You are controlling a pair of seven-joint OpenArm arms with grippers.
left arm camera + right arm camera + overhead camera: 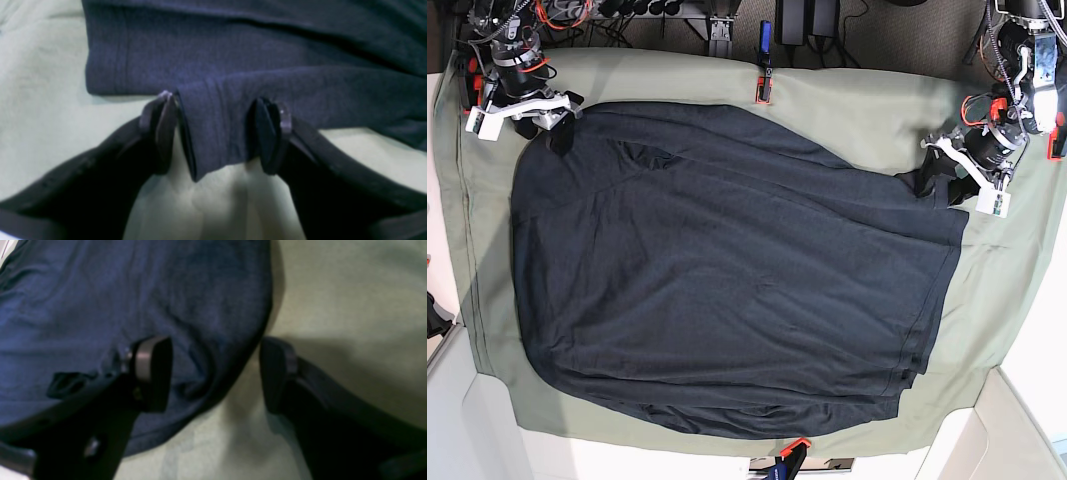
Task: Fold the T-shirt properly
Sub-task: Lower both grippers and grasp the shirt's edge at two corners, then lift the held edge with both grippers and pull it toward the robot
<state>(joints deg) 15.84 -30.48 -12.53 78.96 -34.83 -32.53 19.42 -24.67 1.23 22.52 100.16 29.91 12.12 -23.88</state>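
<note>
The dark navy T-shirt (727,270) lies spread flat over the sage-green table cloth (877,100), filling most of it. My left gripper (939,172) is at the shirt's right upper corner. In the left wrist view its jaws (217,126) stand wide apart astride a folded, ribbed edge of the T-shirt (233,50), and the fabric nearly fills the gap. My right gripper (559,128) is at the shirt's upper left corner. It is open (213,370), with one finger (153,373) over the T-shirt (100,290) and the other over bare cloth (350,290).
Red clamps (763,90) (793,446) pin the table cloth at the far and near edges. Cables and dark gear (807,20) line the back. Strips of bare green cloth (1017,300) run along the shirt's right and left sides.
</note>
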